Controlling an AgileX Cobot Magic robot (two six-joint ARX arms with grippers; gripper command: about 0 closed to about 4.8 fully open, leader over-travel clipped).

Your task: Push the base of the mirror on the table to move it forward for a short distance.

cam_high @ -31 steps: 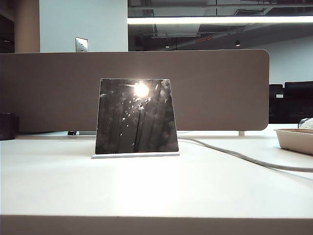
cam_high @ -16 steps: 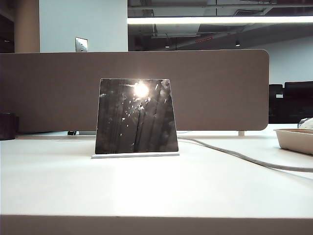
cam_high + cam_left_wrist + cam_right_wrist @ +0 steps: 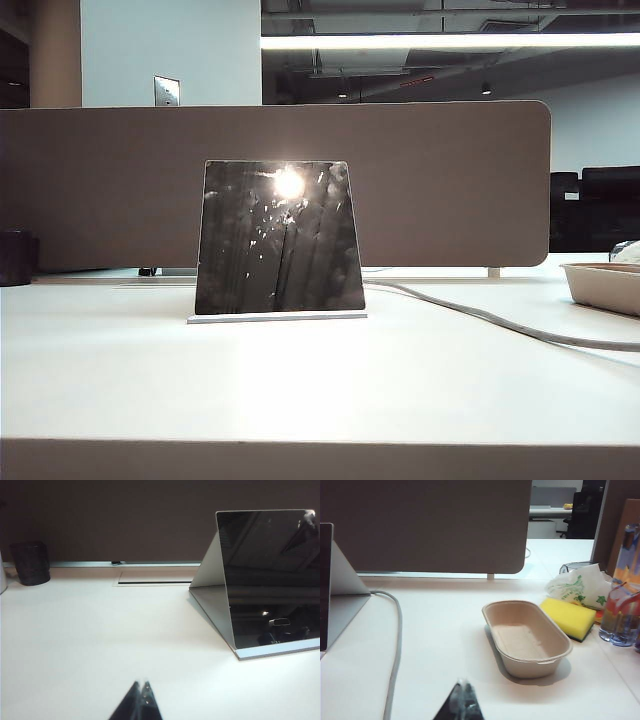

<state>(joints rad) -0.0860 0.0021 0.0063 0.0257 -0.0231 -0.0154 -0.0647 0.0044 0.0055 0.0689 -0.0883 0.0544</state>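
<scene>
- Nothing is shifting since earlier: mirror sitting tilted on its base, mid-table.
- Left gripper hovering clear of the mirror, tips pressed together.
- Right gripper hovering near tray, tips together.

beige partition board under a long ceiling light.

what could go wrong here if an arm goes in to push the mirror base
1. The base of the mirror is a thin slab lying flat on the table; a push aimed slightly high would likely hit the tilted mirror and tip it.
2. A grey cable runs close beside the base and could snag.
3. The left gripper and right gripper look shut and sit well short, so alignment is unproven.
</scene>
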